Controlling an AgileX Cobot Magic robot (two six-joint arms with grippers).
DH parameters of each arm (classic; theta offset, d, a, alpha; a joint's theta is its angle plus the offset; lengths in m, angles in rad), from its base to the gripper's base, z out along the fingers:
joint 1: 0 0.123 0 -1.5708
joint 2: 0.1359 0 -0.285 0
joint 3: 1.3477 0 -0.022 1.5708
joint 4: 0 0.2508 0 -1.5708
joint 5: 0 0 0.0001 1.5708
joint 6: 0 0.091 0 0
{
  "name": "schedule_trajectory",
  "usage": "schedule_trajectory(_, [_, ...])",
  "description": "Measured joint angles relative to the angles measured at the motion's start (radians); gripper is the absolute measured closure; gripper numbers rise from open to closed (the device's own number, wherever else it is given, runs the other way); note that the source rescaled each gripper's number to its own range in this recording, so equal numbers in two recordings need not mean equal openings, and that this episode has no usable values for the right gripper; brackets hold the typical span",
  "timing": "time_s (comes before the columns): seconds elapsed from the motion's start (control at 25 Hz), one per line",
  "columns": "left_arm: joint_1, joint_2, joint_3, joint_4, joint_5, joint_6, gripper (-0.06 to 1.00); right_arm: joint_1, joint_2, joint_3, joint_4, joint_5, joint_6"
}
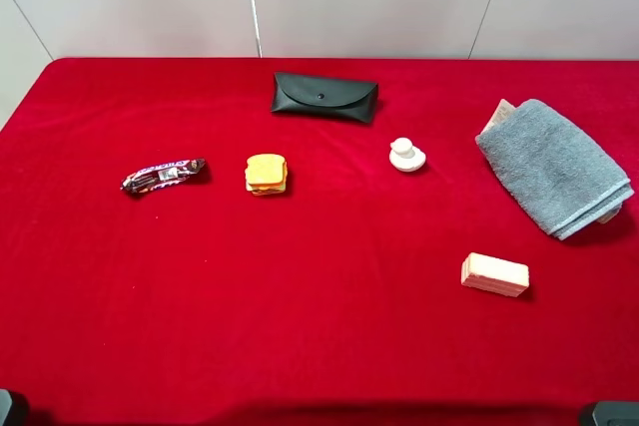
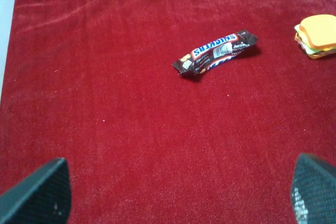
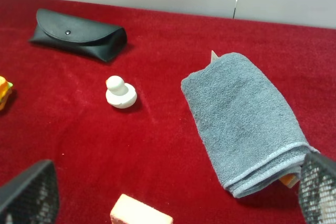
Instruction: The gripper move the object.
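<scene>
Currently I read both grippers as spread wide and empty: left gripper (image 2: 176, 192) hovers over red cloth (image 1: 329, 346) near the candy bar (image 2: 215, 52); right gripper (image 3: 173, 195) is near the grey towel (image 3: 244, 121). I see the glasses case (image 1: 324, 97) lying flat at the table's far edge, untouched.

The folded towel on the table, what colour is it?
The towel is grey, with a lighter stitched edge. The right wrist view shows it best.

I see a red table (image 1: 200, 296); on it lie glasses case (image 1: 324, 97), candy bar (image 1: 164, 175), toy sandwich (image 1: 266, 174), white knob (image 1: 406, 155), grey towel (image 1: 554, 167), pink block (image 1: 494, 274).
</scene>
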Motion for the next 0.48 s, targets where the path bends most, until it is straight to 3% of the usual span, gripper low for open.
schedule_trajectory(0.48, [0.0, 0.0, 0.0, 0.0, 0.0, 0.0, 0.23, 0.0, 0.0, 0.0, 0.0, 0.0, 0.0])
